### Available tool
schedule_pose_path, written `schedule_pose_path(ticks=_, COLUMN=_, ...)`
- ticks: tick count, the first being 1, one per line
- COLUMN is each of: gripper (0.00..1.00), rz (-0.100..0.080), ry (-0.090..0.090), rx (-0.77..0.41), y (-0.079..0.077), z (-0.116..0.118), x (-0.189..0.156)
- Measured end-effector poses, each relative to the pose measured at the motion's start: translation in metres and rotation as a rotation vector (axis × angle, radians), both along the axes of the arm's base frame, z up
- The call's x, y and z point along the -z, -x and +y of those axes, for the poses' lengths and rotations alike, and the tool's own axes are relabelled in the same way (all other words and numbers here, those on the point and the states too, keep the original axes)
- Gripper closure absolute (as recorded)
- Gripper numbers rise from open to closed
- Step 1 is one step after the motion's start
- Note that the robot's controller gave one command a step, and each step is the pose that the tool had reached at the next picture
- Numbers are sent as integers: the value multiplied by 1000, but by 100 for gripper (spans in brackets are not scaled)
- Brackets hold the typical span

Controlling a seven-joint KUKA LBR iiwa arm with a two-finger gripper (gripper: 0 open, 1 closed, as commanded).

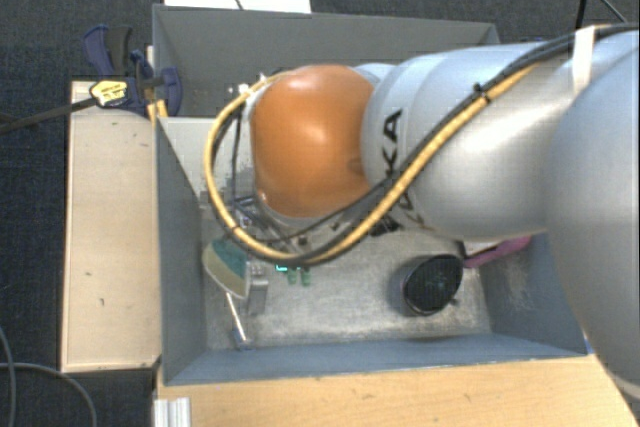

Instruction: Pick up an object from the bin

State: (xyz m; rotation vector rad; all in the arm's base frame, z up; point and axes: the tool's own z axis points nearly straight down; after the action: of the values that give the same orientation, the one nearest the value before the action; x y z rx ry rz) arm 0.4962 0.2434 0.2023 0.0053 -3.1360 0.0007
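Reach step, I judge. End effector (248,287) low in grey metal bin (180,245), front-left corner, just beside small teal-and-beige thing (226,264). Open or closed: can't tell. Black round thing (432,283) well apart. Next I'd confirm grasp, then lift.

Item: one silver-grey arm (500,145), thick-bodied, entering from the right of the camera view and stretching leftward and downward. Wrist: capped by a rounded orange cover (305,140), seen from above. Fitted: a yellow-and-black cable (440,140) along the arm's upper side, looping round the cover's left and lower edges. End: the gripper (243,300), grey metal, pointing down below the cover and largely hidden by it.
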Motion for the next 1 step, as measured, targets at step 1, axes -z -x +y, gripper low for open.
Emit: schedule_pose_path(ticks=1, gripper=0, rz=3, ry=-3, rx=102, y=-55, z=2, x=131)
